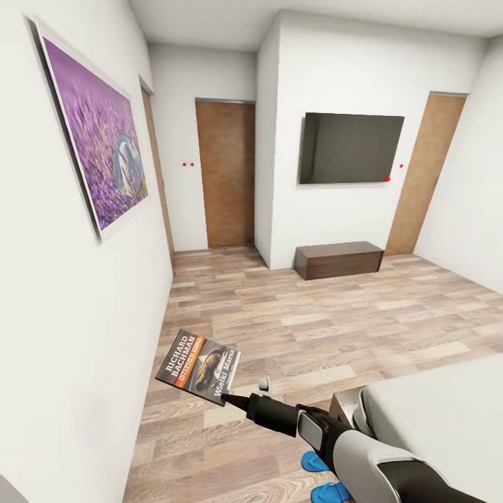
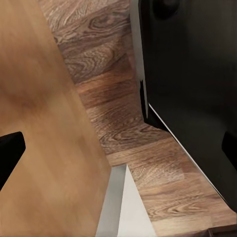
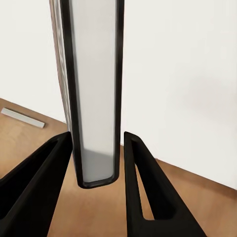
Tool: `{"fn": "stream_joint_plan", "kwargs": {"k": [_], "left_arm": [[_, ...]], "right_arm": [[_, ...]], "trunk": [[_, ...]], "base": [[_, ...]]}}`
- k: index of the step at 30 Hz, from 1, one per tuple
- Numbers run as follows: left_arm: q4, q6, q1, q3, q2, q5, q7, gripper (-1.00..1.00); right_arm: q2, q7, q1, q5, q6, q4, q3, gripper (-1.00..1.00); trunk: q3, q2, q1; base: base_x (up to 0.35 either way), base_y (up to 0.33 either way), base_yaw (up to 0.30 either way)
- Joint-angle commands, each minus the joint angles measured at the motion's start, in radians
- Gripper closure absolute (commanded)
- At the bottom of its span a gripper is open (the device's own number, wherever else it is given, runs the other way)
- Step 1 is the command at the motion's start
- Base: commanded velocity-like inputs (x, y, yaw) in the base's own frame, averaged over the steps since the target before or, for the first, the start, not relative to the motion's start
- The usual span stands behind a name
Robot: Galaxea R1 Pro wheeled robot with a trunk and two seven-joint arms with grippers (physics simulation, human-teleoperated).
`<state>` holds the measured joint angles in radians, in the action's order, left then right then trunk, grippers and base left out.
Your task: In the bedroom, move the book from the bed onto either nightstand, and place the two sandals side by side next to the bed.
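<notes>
Right gripper [image 1: 234, 399] clamps the book [image 1: 199, 366] by one corner, aloft over plank floor [image 1: 293, 328] beside the left wall [image 1: 63, 335] (picture [image 1: 98, 133] hung). Sandals [image 1: 320, 476] lie by the bed [image 1: 447, 419]. Left gripper's state: cannot tell.

Home bedroom, bed [image 1: 447, 412], wall television [image 1: 351, 148], framed picture [image 1: 98, 133]

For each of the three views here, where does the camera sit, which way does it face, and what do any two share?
Head view: high on the robot, looking down over the right arm, whose right hand holds the book above the floor; bed and sandals nearby.
Left wrist view: near the left hand, facing plank floor and a dark panel; fingertip at the edge.
Right wrist view: along the fingers, facing the white wall.
Shared: the book's edge.
</notes>
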<state>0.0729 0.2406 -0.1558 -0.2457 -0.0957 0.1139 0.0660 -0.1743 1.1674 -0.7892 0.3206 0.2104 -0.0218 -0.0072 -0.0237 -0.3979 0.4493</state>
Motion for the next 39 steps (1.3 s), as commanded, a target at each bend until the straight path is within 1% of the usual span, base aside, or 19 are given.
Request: {"fn": "stream_joint_plan", "kwargs": {"k": [1,20,39], "left_arm": [[0.002,0.001,-0.001,-0.009,0.0,0.01,0.003,-1.0],[0.002,0.002,0.0,-0.009,0.001,0.01,0.003,-1.0],[0.002,0.002,0.0,-0.009,0.001,0.01,0.003,-1.0]], "right_arm": [[0.0,0.002,-0.001,0.005,0.01,0.0,-0.001,1.0],[0.0,0.008,-0.001,0.005,-0.013,0.0,-0.001,1.0],[0.0,0.012,-0.001,0.005,-0.015,0.0,-0.001,1.0]], "trunk": [[-0.002,-0.002,0.001],[-0.017,-0.002,0.001],[-0.019,-0.002,0.001]], "base": [[0.0,0.0,0.082],[0.0,0.0,0.174],[0.0,0.0,0.026]]}}
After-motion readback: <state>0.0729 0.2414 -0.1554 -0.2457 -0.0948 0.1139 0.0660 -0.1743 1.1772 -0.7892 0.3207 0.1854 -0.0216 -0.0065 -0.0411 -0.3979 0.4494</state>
